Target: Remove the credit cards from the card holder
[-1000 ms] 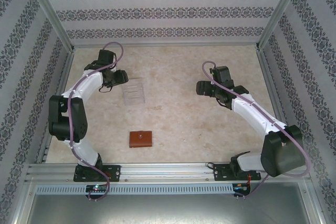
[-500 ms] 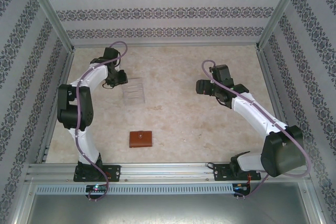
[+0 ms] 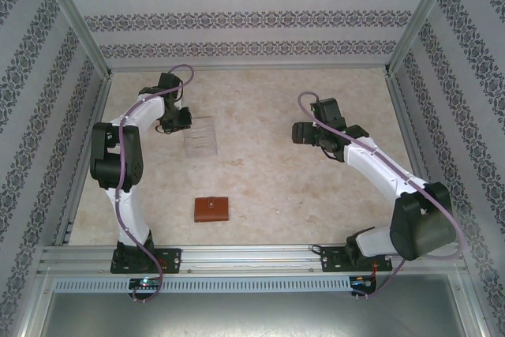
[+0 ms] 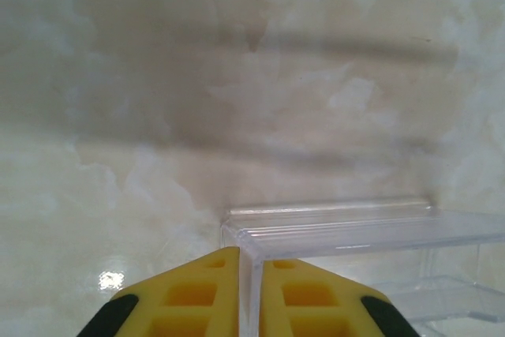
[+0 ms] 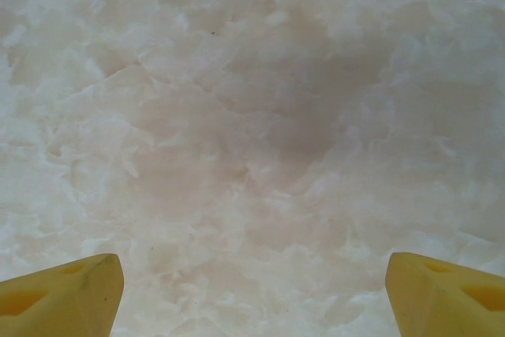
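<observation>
Pinching clear tray (image 4: 339,230), left tool (image 4: 249,264) shut.

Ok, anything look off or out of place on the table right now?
Nothing spilled or damaged. One oddity: the left gripper is pinched on a wall of the clear tray, while the card holder lies closed and untouched near the front edge.

No writing, label, brand mark or number can be read anywhere. The card holder (image 3: 211,209), at 6 o'clock on the table (image 3: 276,179), shows plain brown leather. The clear tray (image 3: 200,136), toward 10 o'clock, is bare plastic. The walls (image 3: 252,21) carry only a repeating ornamental pattern, not lettering.
</observation>
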